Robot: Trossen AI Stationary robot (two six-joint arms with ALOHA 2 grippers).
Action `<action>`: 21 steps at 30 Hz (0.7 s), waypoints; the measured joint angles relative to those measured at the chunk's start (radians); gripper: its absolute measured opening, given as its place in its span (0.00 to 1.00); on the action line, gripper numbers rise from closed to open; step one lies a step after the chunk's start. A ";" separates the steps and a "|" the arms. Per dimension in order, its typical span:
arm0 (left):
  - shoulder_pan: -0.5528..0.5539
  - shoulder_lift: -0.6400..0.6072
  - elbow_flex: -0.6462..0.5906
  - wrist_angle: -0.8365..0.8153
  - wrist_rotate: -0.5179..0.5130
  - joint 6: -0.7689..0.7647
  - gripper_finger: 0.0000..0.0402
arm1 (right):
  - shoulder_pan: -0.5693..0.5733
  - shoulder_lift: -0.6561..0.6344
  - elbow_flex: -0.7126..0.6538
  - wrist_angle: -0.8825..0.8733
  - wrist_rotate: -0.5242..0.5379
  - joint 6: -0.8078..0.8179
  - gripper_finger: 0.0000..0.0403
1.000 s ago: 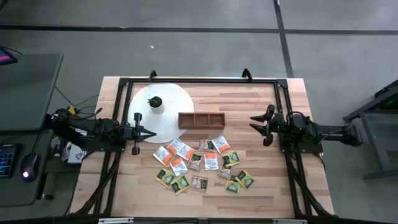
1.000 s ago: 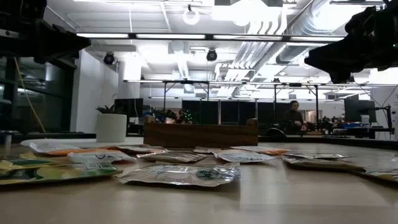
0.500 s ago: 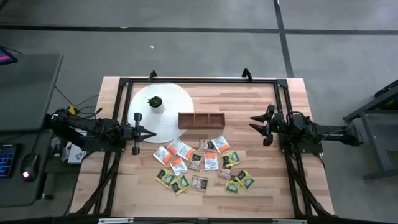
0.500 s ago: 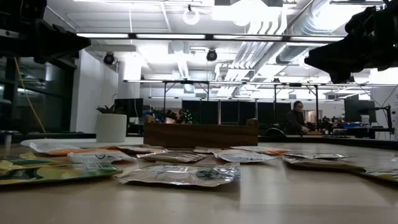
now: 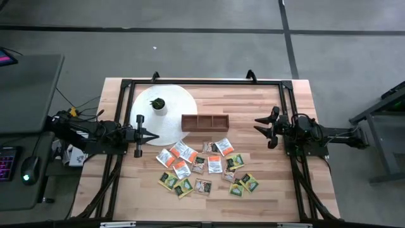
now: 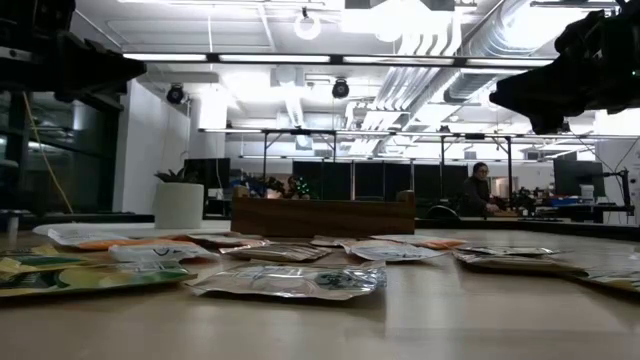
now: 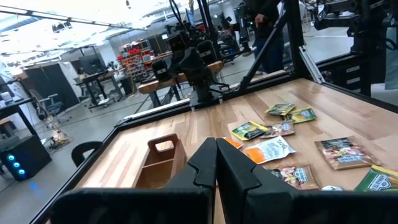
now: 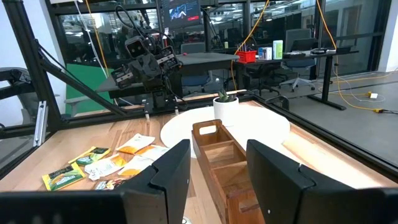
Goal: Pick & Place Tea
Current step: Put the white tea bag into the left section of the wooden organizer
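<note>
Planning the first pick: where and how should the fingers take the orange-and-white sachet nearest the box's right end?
Judging by the high view, come straight down on the orange-and-white sachet and pinch across two opposite edges: it lies flat, its box-facing side free of neighbours.

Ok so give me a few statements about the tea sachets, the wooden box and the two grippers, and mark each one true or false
1. The long brown three-compartment wooden box has sachets in it. False: all three compartments look empty.
2. The small flat square tea sachets lie scattered on the wooden table, on the side of the box away from the white round disc. False: the disc lies beside the box's left end.
3. The left gripper has its fingers shut. True.
4. The right gripper holds a sachet. False: its fingers are open and empty.
5. A small potted plant stands on the disc. True.
</note>
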 joint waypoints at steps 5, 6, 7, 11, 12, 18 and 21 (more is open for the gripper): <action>0.000 0.000 0.000 0.000 0.002 0.000 0.00 | 0.000 0.000 0.000 0.000 0.000 0.000 0.38; 0.000 0.000 0.000 0.000 0.011 0.000 0.00 | 0.000 0.000 0.000 0.000 0.000 0.000 0.38; 0.000 0.000 0.000 0.000 0.021 0.000 0.00 | 0.000 0.000 0.000 0.000 0.000 0.000 0.38; 0.000 0.000 0.000 0.001 0.043 0.000 0.00 | 0.000 0.000 0.000 0.000 0.000 0.000 0.38; 0.000 0.000 0.000 0.001 0.052 0.000 0.00 | 0.000 0.000 0.000 0.000 0.000 0.000 0.38; 0.000 0.002 0.029 -0.018 0.092 0.000 0.00 | 0.000 0.000 0.000 0.000 0.000 0.000 0.38; 0.000 -0.001 0.073 -0.044 0.093 0.017 0.00 | 0.000 0.000 0.000 0.000 0.000 0.000 0.38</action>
